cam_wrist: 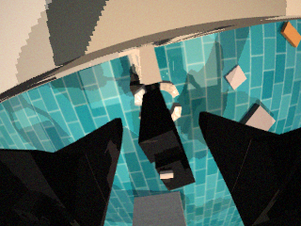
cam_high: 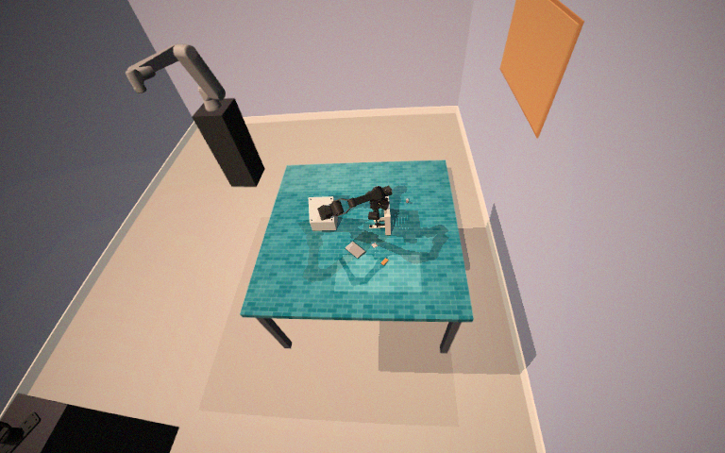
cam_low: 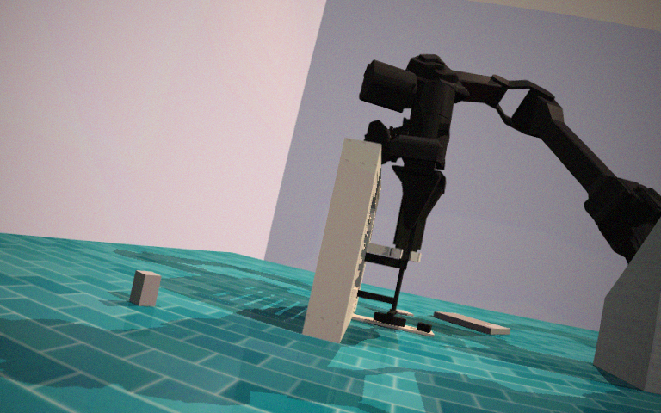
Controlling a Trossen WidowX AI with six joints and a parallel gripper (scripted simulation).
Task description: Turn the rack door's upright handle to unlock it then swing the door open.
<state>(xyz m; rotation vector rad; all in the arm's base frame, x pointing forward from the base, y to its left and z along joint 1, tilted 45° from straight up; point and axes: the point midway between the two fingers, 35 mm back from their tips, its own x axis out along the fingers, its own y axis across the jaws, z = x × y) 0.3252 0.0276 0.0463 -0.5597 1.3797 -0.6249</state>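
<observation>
The pale rack [cam_high: 387, 221] [cam_low: 341, 233] stands upright on the teal table. Its slatted side is seen nearly edge-on in the exterior view, so I cannot tell the door's exact angle. The black upright handle [cam_low: 407, 242] [cam_wrist: 159, 122] stands in front of that side, above a thin rod with short arms. My gripper [cam_low: 414, 218] [cam_wrist: 161, 121] points down and is open. In the wrist view its fingers stand on either side of the handle, with gaps visible on both sides. In the exterior view one finger hides much of the handle.
A grey slab [cam_high: 355, 249] [cam_low: 470, 323] [cam_wrist: 260, 119], a small pale block [cam_high: 374, 244] [cam_wrist: 236, 76] and an orange block [cam_high: 384, 261] [cam_wrist: 292, 34] lie near the rack. Another small block [cam_high: 407, 200] [cam_low: 145, 288] stands on its other side. The arm's pale base [cam_low: 633, 316] faces the rack.
</observation>
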